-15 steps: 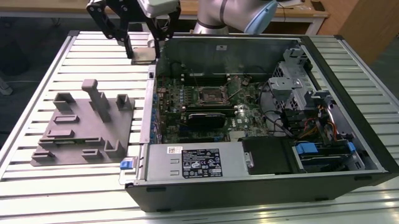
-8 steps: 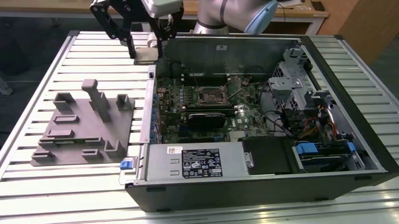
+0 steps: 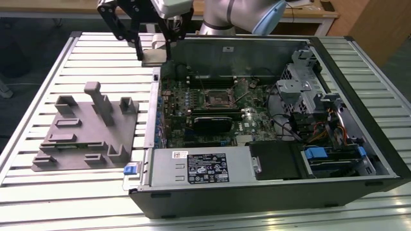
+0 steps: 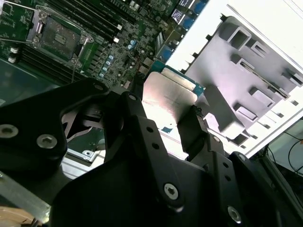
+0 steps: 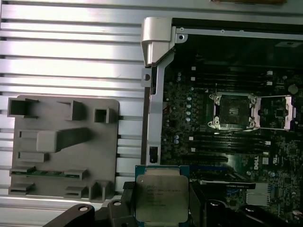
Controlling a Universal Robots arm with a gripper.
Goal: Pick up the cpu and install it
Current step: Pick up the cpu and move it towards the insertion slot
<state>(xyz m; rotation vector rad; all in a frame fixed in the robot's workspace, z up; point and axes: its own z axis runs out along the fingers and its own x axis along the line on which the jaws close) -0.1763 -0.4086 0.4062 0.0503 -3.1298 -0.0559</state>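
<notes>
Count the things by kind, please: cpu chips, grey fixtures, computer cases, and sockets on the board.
cpu: 1, held by the gripper
grey fixture: 1
computer case: 1
socket: 1
Total: 4

No readable txt: print on white label (image 3: 204, 168) of silver box (image 3: 239, 166) & on cpu (image 5: 161, 196) top too small.
</notes>
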